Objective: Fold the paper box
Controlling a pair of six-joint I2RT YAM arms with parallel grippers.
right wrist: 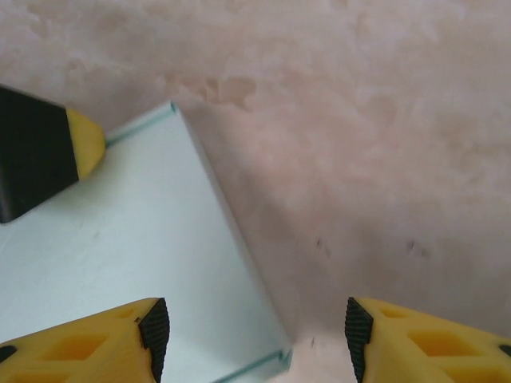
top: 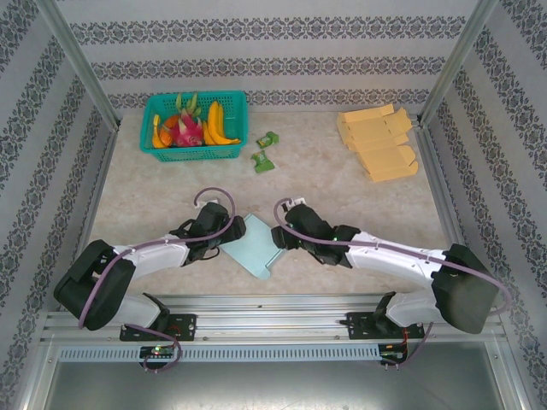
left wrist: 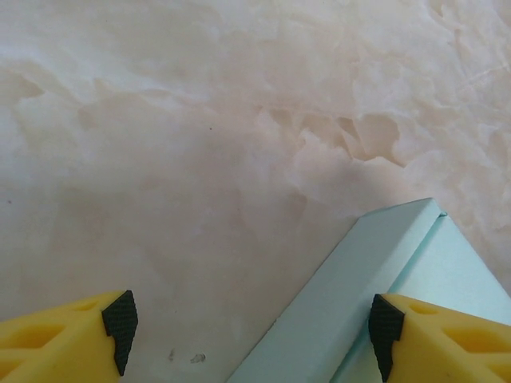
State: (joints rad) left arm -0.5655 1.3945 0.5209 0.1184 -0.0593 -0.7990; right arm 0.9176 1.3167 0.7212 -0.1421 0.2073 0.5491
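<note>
The desk [top: 171, 201] has a smooth, stone-look top, beige and marbled, with a dull sheen. The paper box [top: 255, 246] is thin pale-green card, matt and smooth, with crisp creases. The left gripper [left wrist: 251, 329] and right gripper [right wrist: 255, 329] have fingers of matt yellow plastic tipped with black rubbery pads [left wrist: 120, 325]. The basket [top: 193, 155] is teal plastic lattice, and the flat boxes [top: 383, 145] are matt tan card. The frame rails [top: 282, 301] are bare brushed metal, and the walls [top: 256, 51] look like printed paper
</note>
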